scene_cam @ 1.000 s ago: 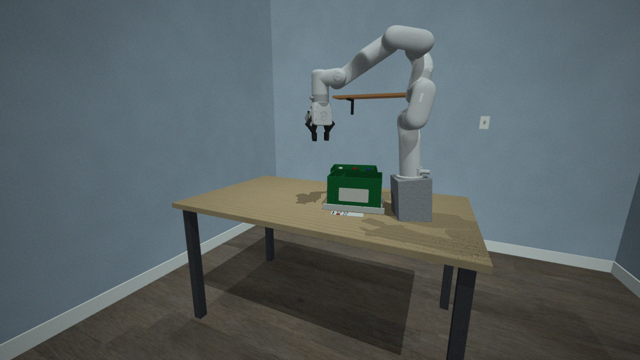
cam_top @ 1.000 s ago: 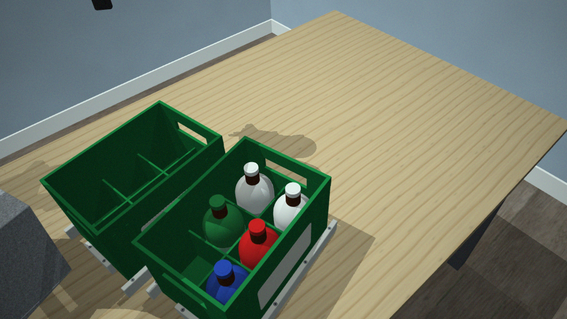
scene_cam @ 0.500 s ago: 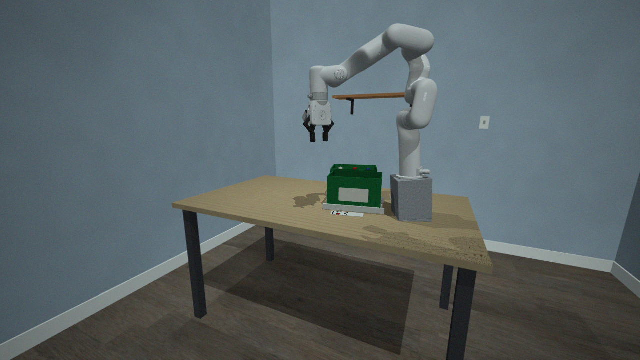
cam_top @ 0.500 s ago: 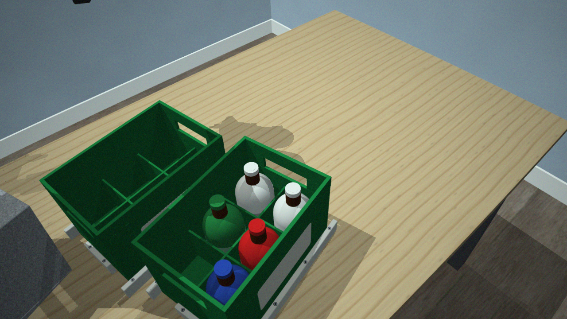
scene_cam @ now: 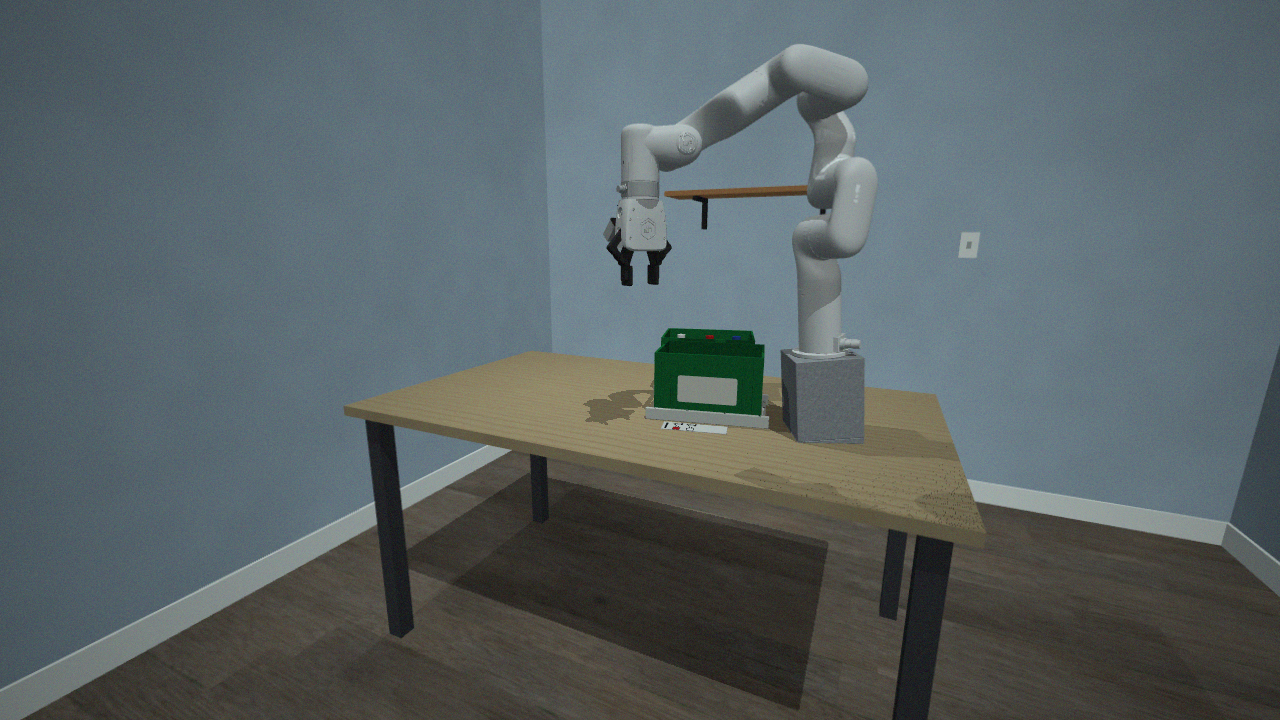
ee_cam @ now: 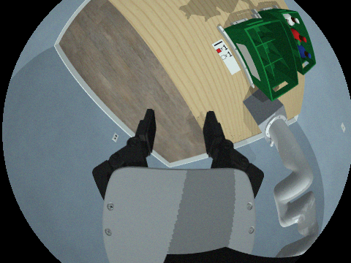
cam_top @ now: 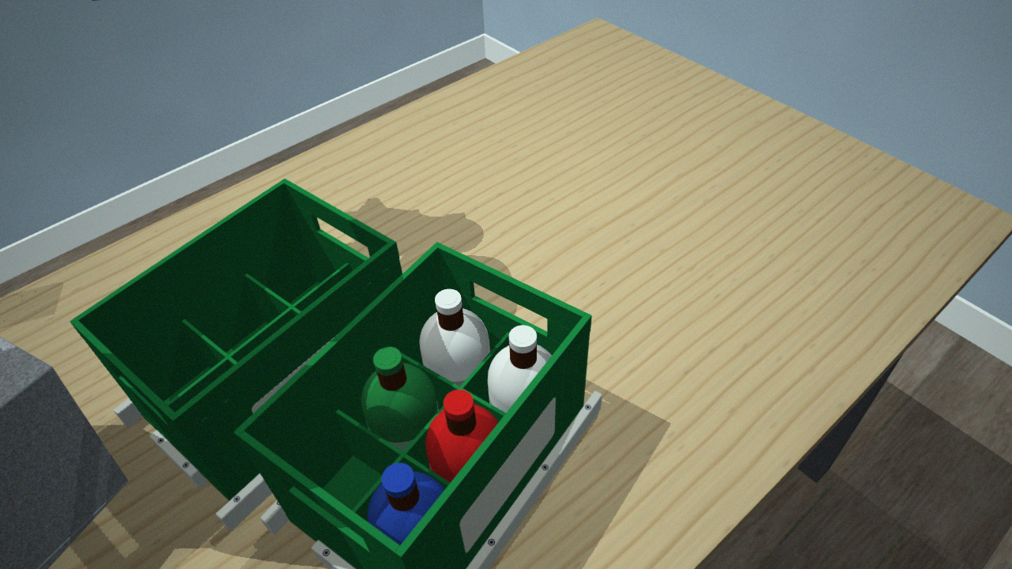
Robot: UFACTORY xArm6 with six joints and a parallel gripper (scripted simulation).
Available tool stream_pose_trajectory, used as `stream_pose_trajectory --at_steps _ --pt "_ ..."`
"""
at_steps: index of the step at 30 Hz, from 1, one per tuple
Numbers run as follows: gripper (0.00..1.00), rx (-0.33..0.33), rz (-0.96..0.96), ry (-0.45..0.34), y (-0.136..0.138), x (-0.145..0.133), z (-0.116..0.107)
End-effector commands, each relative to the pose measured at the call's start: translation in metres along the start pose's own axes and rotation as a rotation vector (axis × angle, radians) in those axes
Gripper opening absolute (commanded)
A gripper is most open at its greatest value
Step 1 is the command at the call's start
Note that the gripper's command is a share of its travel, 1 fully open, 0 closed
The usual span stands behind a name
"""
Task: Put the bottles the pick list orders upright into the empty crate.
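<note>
From left to right in the top view, one grey block (cam_top: 49,453) (scene_cam: 821,398) (ee_cam: 265,107) is seen beside the empty crate (cam_top: 283,346) (scene_cam: 707,365) (ee_cam: 274,69). On the side away from the bottles, just beside the empty crate, one pick list (scene_cam: 713,430) (ee_cam: 232,66) is laid on the table (cam_top: 708,212) (scene_cam: 501,402) (ee_cam: 183,55). On it, two lines are read under the black bar: one red, one white. The empty crate is divided into six compartments, and zero bottles are contained. Next to it, one full crate (cam_top: 566,353) (scene_cam: 707,332) (ee_cam: 301,25) is placed, where five upright bottles are counted: one green bottle (cam_top: 398,406) (ee_cam: 298,43), one blue bottle (cam_top: 406,506) (scene_cam: 735,338) (ee_cam: 303,51), two white bottles (cam_top: 455,343) (scene_cam: 681,335) (ee_cam: 290,19) and one red bottle (cam_top: 459,438) (scene_cam: 709,336) (ee_cam: 297,35). So both ordered colors are found outside the empty crate.

In the exterior view, the gripper (scene_cam: 640,275) (ee_cam: 180,119) is seen high above and to the left of the empty crate, pointed downward. Its two fingers are held apart, partly open, and nothing is gripped. To the right, the arm (scene_cam: 738,107) (ee_cam: 289,146) is bent in a high arch above the empty crate, carried by the block at its right.
</note>
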State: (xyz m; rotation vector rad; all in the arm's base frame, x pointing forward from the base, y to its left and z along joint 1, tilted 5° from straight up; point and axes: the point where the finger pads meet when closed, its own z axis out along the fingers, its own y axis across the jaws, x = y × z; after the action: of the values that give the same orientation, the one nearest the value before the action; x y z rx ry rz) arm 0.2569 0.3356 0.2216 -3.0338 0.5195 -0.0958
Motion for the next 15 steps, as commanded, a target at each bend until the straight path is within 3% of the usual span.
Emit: stream_pose_trajectory --at_steps 1,11,15 --pt "0.65 0.004 -0.002 0.003 -0.011 -0.019 -0.002" --pt "0.65 0.008 -0.013 0.006 -0.025 -0.055 -0.003" --pt "0.65 0.008 -0.013 0.006 -0.025 -0.055 -0.003"
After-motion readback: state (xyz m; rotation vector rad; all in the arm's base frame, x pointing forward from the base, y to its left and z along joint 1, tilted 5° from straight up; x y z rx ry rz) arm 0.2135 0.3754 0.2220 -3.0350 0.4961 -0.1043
